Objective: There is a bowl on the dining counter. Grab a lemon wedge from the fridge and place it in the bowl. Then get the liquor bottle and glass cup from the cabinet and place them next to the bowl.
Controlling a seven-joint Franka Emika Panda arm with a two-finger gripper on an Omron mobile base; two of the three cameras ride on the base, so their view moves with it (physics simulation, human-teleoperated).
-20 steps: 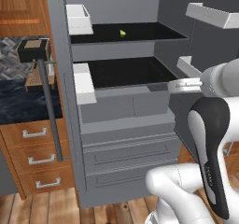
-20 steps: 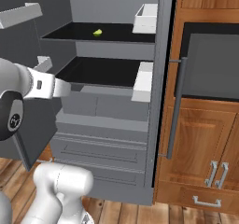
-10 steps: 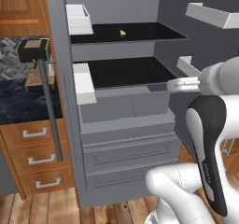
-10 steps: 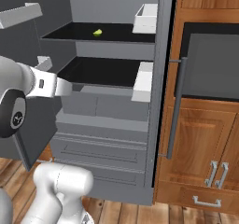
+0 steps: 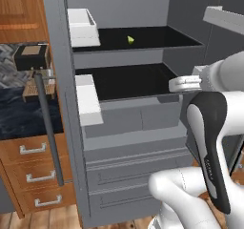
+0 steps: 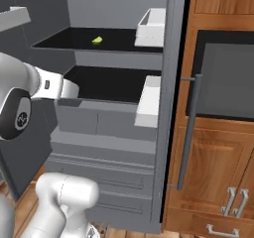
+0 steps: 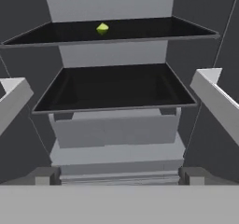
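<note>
The fridge (image 5: 119, 6) stands open in front of me, its dark shelves (image 7: 114, 85) in full sight. A small yellow-green lemon wedge (image 5: 130, 40) (image 6: 97, 40) (image 7: 102, 28) lies around the middle of the upper shelf. My gripper (image 7: 119, 178) hovers some way out in front of the lower shelf, well below and in front of the wedge, open with nothing between its fingers. The white hand (image 5: 183, 84) (image 6: 69, 89) points into the fridge. The bowl, dining counter, cabinet, liquor bottle and glass cup are out of view.
White door bins (image 5: 83, 25) (image 6: 149, 100) flank the shelves on the open doors. Grey fridge drawers (image 5: 133, 161) sit below the lower shelf. Long bar handles (image 5: 47, 128) (image 6: 188, 133) hang on the doors. Wooden drawers (image 5: 33, 175) and a dark oven panel (image 6: 223, 78) stand beside the fridge.
The hand has eased slightly forward toward the fridge shelves. The jaws stay open and the lemon wedge has not moved.
</note>
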